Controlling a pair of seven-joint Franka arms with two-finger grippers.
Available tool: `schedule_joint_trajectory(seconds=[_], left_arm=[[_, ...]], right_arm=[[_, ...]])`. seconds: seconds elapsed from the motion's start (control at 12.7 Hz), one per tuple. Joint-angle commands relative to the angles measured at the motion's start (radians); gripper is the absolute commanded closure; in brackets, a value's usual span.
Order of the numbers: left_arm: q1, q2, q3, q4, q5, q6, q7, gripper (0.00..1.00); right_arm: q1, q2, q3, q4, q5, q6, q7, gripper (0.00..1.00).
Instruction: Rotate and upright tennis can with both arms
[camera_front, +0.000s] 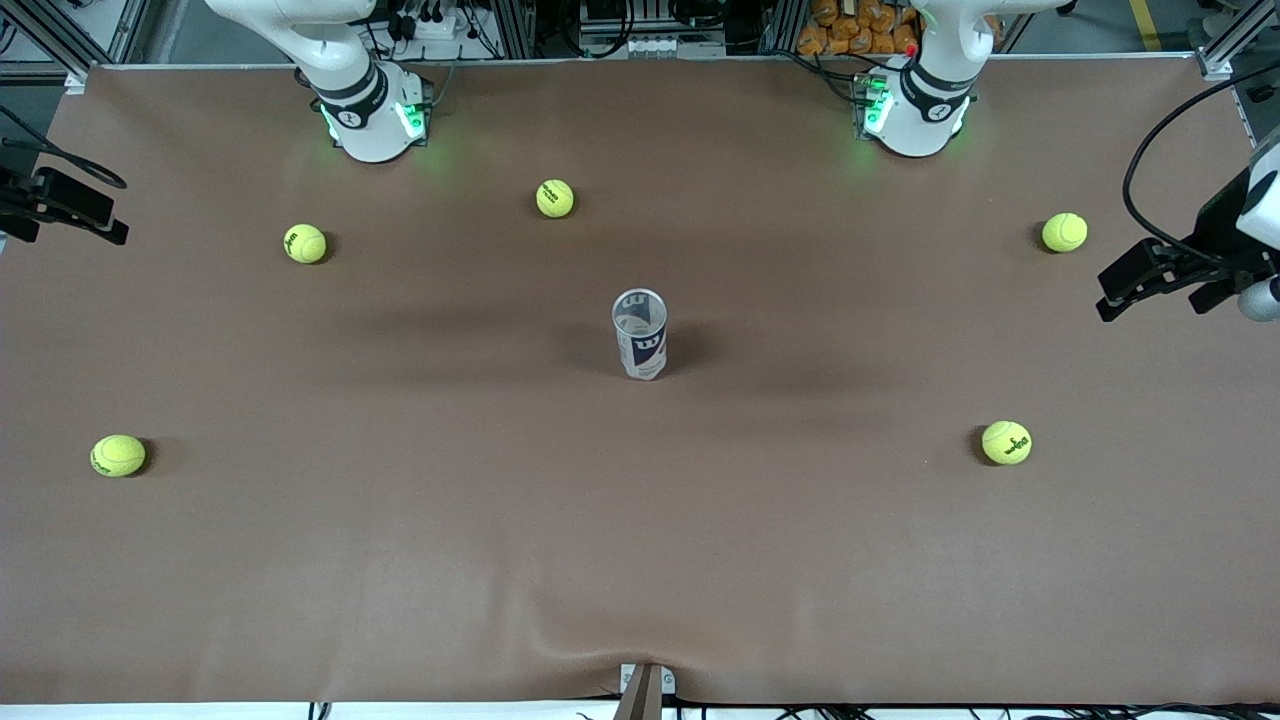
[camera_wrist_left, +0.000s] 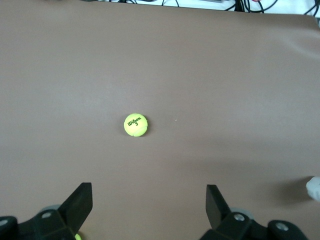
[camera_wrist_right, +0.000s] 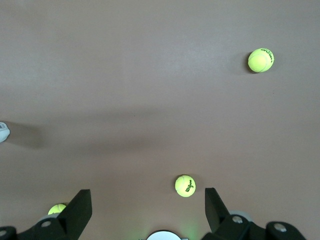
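One tennis can (camera_front: 640, 335) is seen upright at mid-table, surrounded by five tennis balls (camera_front: 555, 198). The left gripper (camera_wrist_left: 149, 202) and right gripper (camera_wrist_right: 148, 206) are held spread and empty above the table's ends.

We've got a plain brown table (camera_front: 400, 560), yellow-green tennis balls (camera_front: 1006, 442) with dark print, and a clear tennis can (camera_front: 640, 335) wearing a white and dark-blue label with a white W.
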Motion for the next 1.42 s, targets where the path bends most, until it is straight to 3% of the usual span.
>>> schedule_joint_trajectory(seconds=[0.0, 1.34], left_arm=[[0.003, -0.016, 0.006, 0.015, -0.004, -0.018, 0.045, 0.00], [-0.001, -0.016, -0.003, 0.021, -0.007, -0.156, 0.048, 0.00]], right_arm=[[0.000, -0.006, 0.003, 0.001, -0.011, -0.005, -0.006, 0.00], [0.000, -0.006, 0.003, 0.001, -0.009, -0.005, -0.005, 0.00]])
